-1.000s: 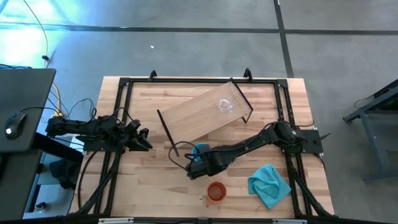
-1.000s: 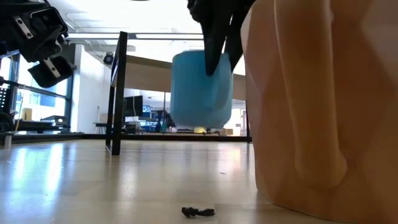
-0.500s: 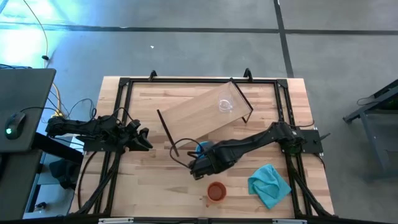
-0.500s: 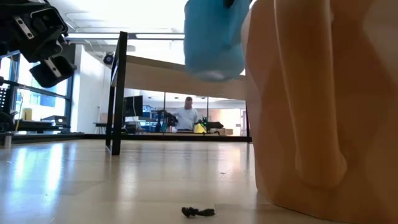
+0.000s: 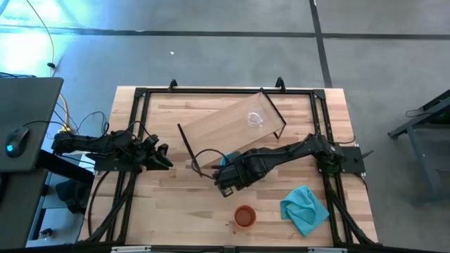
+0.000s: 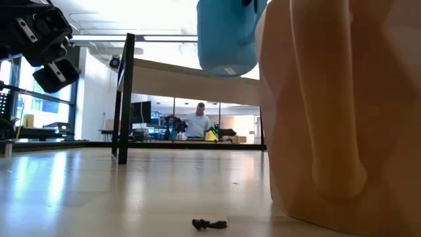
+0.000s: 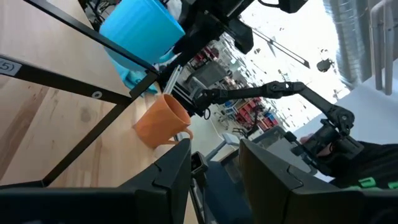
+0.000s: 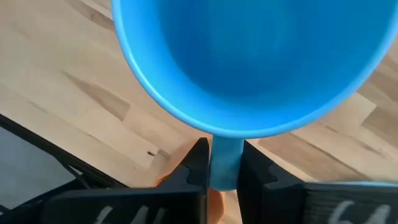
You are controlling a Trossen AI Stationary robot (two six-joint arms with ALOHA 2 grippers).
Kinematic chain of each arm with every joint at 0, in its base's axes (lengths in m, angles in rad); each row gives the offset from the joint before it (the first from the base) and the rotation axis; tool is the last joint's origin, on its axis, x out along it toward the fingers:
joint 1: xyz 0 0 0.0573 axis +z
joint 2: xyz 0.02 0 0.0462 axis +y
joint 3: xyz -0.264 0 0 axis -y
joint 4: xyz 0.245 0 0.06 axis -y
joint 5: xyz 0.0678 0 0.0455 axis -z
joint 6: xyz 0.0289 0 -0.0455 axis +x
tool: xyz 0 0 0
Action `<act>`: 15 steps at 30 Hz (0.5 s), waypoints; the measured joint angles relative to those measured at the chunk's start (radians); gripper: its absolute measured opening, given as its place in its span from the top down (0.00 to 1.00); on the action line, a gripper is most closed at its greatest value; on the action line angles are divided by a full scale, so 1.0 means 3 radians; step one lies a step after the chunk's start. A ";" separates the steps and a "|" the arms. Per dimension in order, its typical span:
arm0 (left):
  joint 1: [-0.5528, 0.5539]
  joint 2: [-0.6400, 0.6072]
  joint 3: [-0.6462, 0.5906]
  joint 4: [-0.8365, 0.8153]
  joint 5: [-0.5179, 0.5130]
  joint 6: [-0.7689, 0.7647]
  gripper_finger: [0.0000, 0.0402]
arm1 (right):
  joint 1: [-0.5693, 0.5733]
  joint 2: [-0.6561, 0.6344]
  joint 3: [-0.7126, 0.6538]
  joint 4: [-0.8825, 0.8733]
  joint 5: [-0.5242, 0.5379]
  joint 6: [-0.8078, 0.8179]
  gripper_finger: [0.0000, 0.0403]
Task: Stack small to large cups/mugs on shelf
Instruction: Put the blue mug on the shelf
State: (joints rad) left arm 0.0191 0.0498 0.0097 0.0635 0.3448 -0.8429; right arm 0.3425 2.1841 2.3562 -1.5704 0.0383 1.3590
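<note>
wooden tabletop [image 5: 176, 211], centre frame: your right gripper [image 8: 224, 163], clamped on the blue mug [image 8: 249, 62] by its handle, lifts it; next carry it up-frame to the shelf [image 5: 225, 130].

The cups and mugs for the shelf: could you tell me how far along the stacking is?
Done: the clear cup stands on the shelf. In hand: the right gripper is shut on the blue mug, held clear of the table near the shelf. Left: placing it, then the orange-brown mug on the table. The left gripper waits at the left side.
</note>
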 joint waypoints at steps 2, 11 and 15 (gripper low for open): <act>0.0001 0.0000 0.0000 -0.0001 -0.0021 0.0000 0.69 | -0.0030 0.0000 0.0000 -0.0003 -0.0054 -0.0075 0.95; 0.0001 0.0000 0.0000 -0.0014 -0.0147 0.0023 0.69 | -0.0119 -0.0116 0.0000 -0.0004 0.0085 -0.0236 0.95; 0.0001 0.0000 0.0000 -0.0019 -0.0150 0.0027 0.69 | -0.0160 -0.0225 0.0000 -0.0002 0.0178 -0.0257 0.95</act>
State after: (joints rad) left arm 0.0193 0.0498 0.0097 0.0578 0.2996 -0.8349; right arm 0.2944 2.1165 2.3562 -1.5711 0.0918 1.2819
